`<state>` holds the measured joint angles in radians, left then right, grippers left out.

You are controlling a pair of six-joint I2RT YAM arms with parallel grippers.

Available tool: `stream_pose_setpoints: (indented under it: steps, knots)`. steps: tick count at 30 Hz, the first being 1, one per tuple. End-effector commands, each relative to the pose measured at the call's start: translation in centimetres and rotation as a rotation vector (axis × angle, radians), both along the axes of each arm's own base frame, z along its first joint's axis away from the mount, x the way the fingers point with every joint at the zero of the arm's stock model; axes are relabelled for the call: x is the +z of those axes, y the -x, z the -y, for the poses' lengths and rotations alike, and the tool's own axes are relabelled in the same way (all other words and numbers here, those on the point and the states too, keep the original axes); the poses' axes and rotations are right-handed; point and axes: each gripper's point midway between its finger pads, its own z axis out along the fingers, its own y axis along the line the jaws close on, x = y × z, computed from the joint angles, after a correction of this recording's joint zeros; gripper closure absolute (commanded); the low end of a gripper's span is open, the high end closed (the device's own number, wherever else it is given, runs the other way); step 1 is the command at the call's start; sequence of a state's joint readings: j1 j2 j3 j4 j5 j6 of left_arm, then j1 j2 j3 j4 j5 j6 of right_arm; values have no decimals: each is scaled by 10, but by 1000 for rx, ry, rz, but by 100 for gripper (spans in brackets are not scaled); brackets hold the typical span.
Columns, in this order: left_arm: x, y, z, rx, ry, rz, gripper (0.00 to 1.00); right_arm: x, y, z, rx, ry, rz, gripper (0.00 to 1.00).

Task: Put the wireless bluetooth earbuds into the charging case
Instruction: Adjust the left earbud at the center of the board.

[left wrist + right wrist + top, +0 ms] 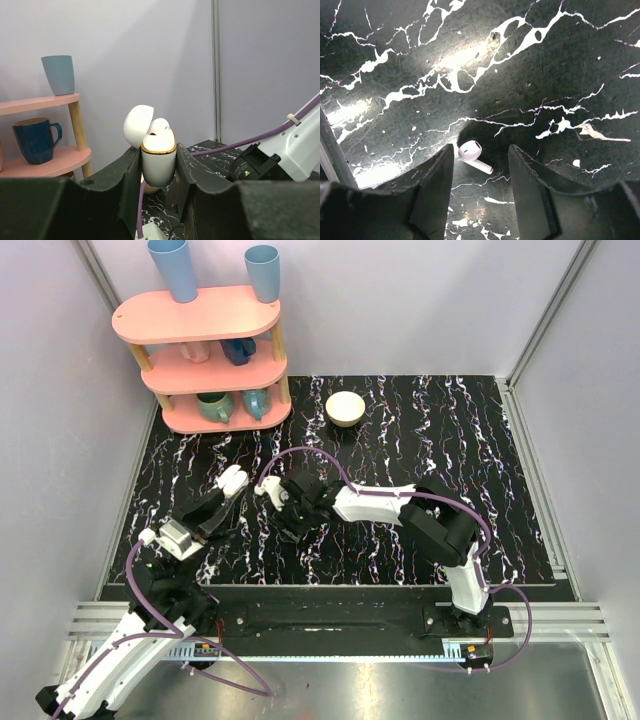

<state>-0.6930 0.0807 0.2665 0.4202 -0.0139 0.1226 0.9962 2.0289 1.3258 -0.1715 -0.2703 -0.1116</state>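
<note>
The charging case is a white rounded box with a gold rim, and its lid is flipped open. My left gripper is shut on its body and holds it upright above the table. One white earbud sits in the top of the case. In the top view the case shows at the tip of the left gripper. A second earbud lies loose on the black marble table. My right gripper is open and low over it, one finger on each side, neither touching. In the top view the right gripper points down just right of the case.
A pink three-tier shelf stands at the back left with mugs on its tiers and two blue cups on top. A white bowl sits right of the shelf. A purple cable loops over the right arm.
</note>
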Motion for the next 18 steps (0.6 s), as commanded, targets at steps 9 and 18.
stream_pose_setpoints:
  steps: [9,18]
  knots:
    - [9,0,-3,7,38,17,100,9,-8,-10,-27,-4,37,51]
    - [10,-1,-1,2,39,15,100,6,-17,-4,-84,20,68,56]
